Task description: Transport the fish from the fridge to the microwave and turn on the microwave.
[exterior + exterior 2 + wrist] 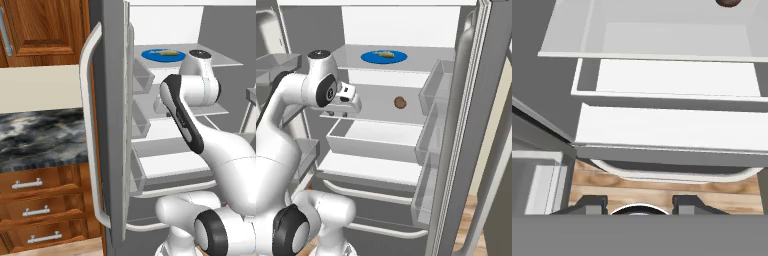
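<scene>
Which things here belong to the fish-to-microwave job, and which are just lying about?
Job:
fish, on the top shelf
fridge, doors open
gripper, empty beside the middle shelf

Lying about:
blue plate under the fish
brown lump
drawers

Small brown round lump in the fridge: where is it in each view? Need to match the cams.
Left base view: not in it.
Right base view: small brown round lump at centre, on the middle clear shelf, below the blue round plate.
Hand view: at the top edge, right of centre, cropped.
Shared landmark: the white drawer under that shelf.
</scene>
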